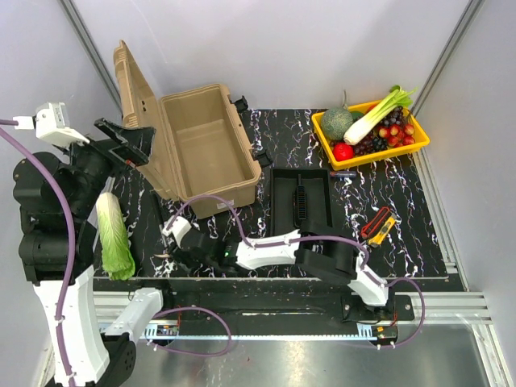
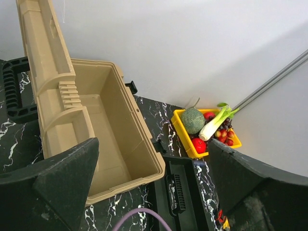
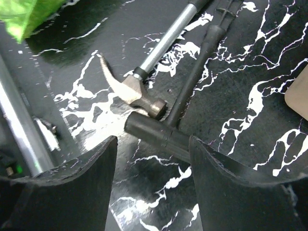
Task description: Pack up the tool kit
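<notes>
From above, on the black marbled mat (image 1: 411, 201), the tan toolbox (image 1: 201, 149) stands open at back left, with its black inner tray (image 1: 300, 201) just to the right. My left gripper (image 2: 151, 159) hangs above the box, spread wide and empty. My right gripper (image 3: 153, 159) hovers with fingers parted, gripping nothing, over a claw hammer (image 3: 139, 91) and a T-handle tool (image 3: 163, 134).

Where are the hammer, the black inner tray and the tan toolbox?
hammer (image 3: 137, 91): right wrist view, on its steel head.
black inner tray (image 1: 300, 201): top view, on its middle handle.
tan toolbox (image 1: 201, 133): top view, on its bare floor.
</notes>
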You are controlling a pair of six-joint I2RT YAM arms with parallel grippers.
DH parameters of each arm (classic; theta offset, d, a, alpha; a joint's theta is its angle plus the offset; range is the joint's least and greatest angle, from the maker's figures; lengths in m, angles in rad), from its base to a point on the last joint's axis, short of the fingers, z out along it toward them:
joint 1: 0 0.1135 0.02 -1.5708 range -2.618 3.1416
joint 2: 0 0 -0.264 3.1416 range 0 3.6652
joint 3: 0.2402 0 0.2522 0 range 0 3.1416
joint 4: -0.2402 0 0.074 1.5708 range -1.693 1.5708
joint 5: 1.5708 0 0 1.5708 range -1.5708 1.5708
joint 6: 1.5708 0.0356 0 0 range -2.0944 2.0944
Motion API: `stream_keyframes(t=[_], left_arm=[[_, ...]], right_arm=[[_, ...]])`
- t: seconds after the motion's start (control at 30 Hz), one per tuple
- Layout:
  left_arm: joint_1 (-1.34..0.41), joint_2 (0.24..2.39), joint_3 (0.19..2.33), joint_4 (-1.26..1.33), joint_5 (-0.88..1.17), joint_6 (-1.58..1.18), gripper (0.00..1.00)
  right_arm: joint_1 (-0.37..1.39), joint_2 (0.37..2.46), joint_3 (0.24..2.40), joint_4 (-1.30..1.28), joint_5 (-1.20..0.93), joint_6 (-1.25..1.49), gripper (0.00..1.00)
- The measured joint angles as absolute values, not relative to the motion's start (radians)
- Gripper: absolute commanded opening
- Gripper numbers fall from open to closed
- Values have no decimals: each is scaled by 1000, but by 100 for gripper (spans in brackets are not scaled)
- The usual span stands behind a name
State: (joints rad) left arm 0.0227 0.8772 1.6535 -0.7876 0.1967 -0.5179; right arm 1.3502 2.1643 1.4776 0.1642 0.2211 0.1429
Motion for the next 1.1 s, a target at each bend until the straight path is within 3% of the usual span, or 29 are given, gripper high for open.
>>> stream_keyframes(t=[0.47, 0.67, 0.8, 0.87, 0.93, 1.1], left_arm=[[-20, 842, 1654, -801, 175, -493, 99], [-22, 851, 1655, -805, 170, -479, 99], [-23, 859, 1656, -813, 156, -467, 99], [-23, 862, 1656, -815, 151, -463, 99], [-23, 866, 1657, -815, 147, -459, 99], [-23, 876, 1663, -815, 144, -452, 99]], right_arm=[[1356, 2329, 1654, 138, 330, 138, 64], [1357, 2231, 1465, 160, 290, 154, 57], [1357, 2106, 1311, 120, 244, 152, 43], [1357, 2047, 1240, 102, 232, 151, 42], [1357, 1996, 1180, 85, 217, 150, 45], [1357, 1923, 1105, 41, 172, 133, 67]])
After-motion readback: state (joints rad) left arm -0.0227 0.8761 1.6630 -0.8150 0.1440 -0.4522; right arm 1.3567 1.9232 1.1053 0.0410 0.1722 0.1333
